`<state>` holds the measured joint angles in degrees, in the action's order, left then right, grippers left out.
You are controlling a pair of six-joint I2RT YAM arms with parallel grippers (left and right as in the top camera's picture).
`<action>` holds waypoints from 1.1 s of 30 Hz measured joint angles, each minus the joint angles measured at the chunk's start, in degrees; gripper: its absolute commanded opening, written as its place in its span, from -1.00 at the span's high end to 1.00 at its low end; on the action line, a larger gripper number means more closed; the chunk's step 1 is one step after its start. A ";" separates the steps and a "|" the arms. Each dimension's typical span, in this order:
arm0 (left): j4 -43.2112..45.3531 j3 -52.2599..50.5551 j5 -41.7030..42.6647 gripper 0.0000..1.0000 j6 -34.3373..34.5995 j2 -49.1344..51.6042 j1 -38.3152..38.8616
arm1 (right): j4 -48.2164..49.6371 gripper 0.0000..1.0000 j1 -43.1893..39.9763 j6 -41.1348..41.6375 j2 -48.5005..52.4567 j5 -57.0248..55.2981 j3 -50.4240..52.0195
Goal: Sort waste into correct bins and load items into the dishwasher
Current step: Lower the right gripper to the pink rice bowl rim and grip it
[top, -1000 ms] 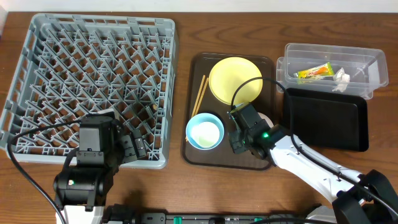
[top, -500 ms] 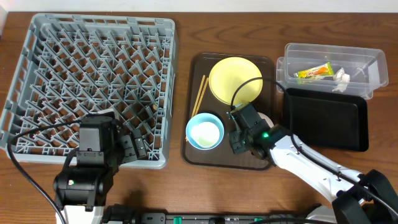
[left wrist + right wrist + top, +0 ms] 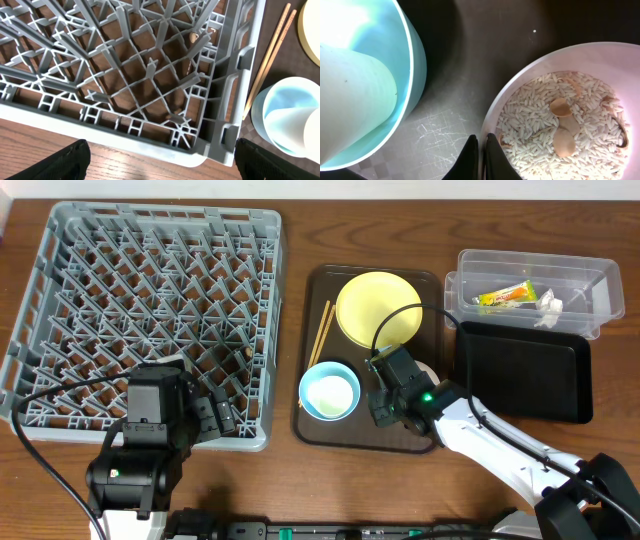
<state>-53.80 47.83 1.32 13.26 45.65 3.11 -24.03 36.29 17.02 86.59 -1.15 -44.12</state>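
My right gripper (image 3: 482,155) is shut on the near rim of the white bowl (image 3: 560,115), one finger inside and one outside. The bowl holds whitish rice scraps (image 3: 535,125) and a few tan shell-like bits. Beside it is the light blue bowl (image 3: 415,60) with a white cup (image 3: 355,95) lying in it. In the overhead view the right gripper (image 3: 385,405) hides most of the white bowl (image 3: 428,370). The yellow plate (image 3: 378,308) and chopsticks (image 3: 321,332) lie on the brown tray (image 3: 310,430). My left gripper (image 3: 160,167) is open and empty over the dish rack's (image 3: 150,75) near right corner.
The clear tub (image 3: 590,280) at the back right holds the green-and-orange wrapper (image 3: 505,297) and the white tissue (image 3: 548,303). The shallow black tray (image 3: 520,370) sits in front of it. The grey rack (image 3: 150,310) fills the left side, with no dishes in it.
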 measured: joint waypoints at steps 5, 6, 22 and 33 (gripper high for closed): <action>0.00 0.00 0.00 -0.88 0.00 0.00 0.00 | 0.00 0.81 0.00 0.31 0.00 0.11 0.00; 0.00 0.00 0.00 -0.88 0.00 0.00 0.00 | -0.09 0.77 0.00 0.31 0.02 0.22 0.00; -0.17 0.00 0.00 -0.88 0.00 0.00 0.00 | -1.22 0.72 0.00 1.99 0.72 -0.02 0.02; -0.44 0.00 0.00 -0.88 0.00 0.00 0.00 | -1.79 0.97 0.00 2.01 0.85 -2.54 -0.09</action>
<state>-54.24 47.83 1.32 13.26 45.65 3.11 -25.82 36.29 19.03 87.44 -3.68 -44.21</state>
